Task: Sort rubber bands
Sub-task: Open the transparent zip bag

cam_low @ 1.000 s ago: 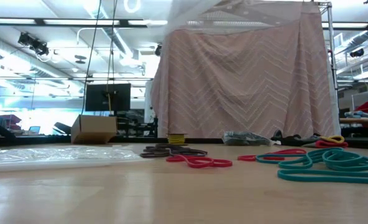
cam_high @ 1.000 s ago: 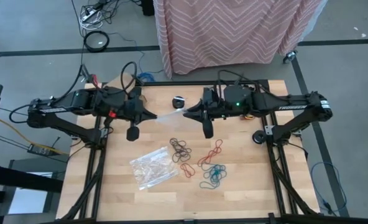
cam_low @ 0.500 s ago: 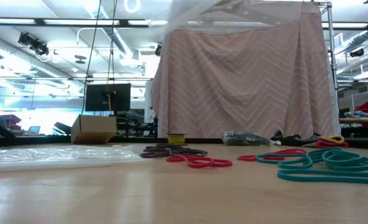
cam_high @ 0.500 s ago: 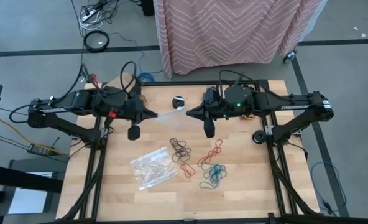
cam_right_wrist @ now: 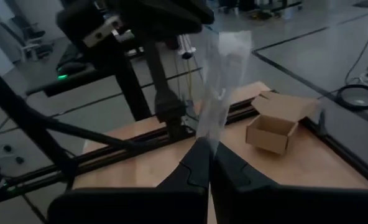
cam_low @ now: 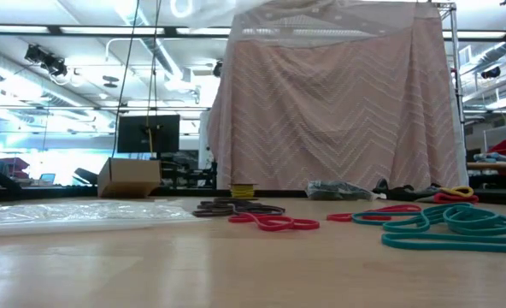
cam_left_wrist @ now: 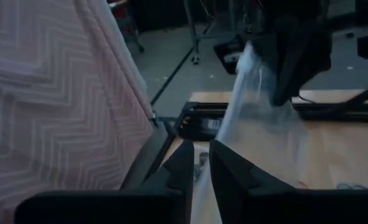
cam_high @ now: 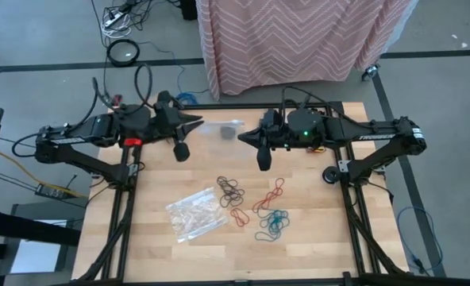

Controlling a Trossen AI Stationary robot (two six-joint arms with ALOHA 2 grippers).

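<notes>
Between the right gripper's (cam_right_wrist: pixel 209 149) fingertips a clear plastic bag (cam_right_wrist: pixel 224 81) is pinched tight, and it hangs in the air stretching across toward the left gripper (cam_left_wrist: pixel 199 152). Whether the left one has hold of the other end or has let go, I cannot tell; the film runs right up to it.

My guess is that they are working the bag open so it can take a colour. No band is in either gripper. The next move, I'd say, calls for the mouth to be spread and held steady while one arm goes down for a band; thin film like that will sag or twist if only one side has it.

Below and well apart from both grippers, the rubber bands (cam_high: pixel 251 206) lie loose on the table (cam_high: pixel 314 238): a dark cluster, red ones beside it, teal ones farthest from the grippers. The loops overlap, so lifting one may drag its neighbours.

Beside the bands lies a second clear bag (cam_high: pixel 195 213), flat and crinkled. Beyond the grippers stand a pink zigzag cloth (cam_high: pixel 298 40) and a small cardboard box (cam_right_wrist: pixel 274 127).
</notes>
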